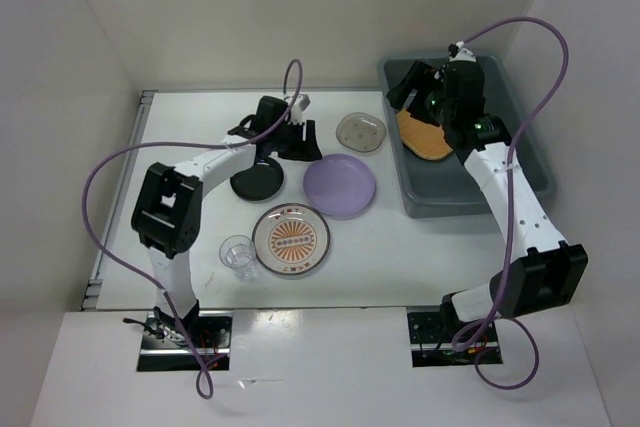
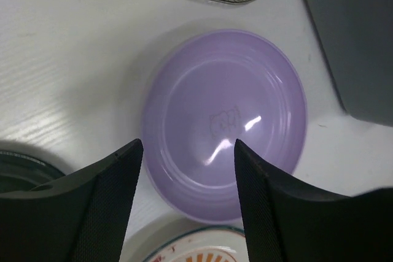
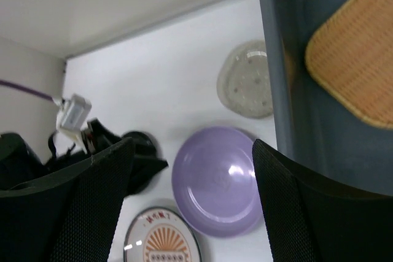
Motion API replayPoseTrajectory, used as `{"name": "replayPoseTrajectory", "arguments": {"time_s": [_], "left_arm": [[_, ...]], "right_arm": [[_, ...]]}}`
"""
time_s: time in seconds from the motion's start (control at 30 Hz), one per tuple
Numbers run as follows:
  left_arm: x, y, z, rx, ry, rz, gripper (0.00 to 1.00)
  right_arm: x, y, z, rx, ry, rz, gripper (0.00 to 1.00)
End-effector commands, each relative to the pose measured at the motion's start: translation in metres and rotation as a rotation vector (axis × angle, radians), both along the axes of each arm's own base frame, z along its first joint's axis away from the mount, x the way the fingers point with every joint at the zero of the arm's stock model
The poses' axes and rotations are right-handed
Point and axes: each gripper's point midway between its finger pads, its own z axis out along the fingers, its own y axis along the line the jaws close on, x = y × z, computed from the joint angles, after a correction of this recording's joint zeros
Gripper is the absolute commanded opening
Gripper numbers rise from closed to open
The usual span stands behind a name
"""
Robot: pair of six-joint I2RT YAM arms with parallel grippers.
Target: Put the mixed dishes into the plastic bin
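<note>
One tan plate (image 1: 425, 137) lies in the bin (image 1: 440, 202); left hand (image 2: 187, 151) and right hand (image 3: 191, 151) are wide, empty. I fear the left hand could slip off the shallow lavender plate (image 2: 227, 121) near it.
</note>
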Motion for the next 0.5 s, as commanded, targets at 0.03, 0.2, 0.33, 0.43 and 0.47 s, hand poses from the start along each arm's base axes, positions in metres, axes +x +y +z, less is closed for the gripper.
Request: {"name": "replayPoseTrajectory", "arguments": {"time_s": [0.03, 0.2, 0.33, 0.43, 0.47], "left_arm": [[0.028, 0.003, -0.015, 0.112, -0.046, 0.063, 0.67], [0.035, 0.011, -0.033, 0.239, -0.072, 0.140, 0.60], [0.038, 0.009, -0.047, 0.285, -0.060, 0.135, 0.58], [0.033, -0.002, -0.061, 0.276, -0.021, 0.091, 0.49], [0.032, -0.003, -0.066, 0.274, -0.010, 0.082, 0.47]], "right_arm": [[-0.025, 0.001, -0.015, -0.034, 0.045, 0.021, 0.82], [-0.040, -0.004, -0.019, -0.043, 0.062, 0.010, 0.82], [-0.042, -0.006, -0.018, -0.046, 0.061, 0.001, 0.82], [-0.043, -0.008, -0.014, -0.047, 0.052, -0.007, 0.82], [-0.043, -0.008, -0.014, -0.047, 0.052, -0.007, 0.82]]}}
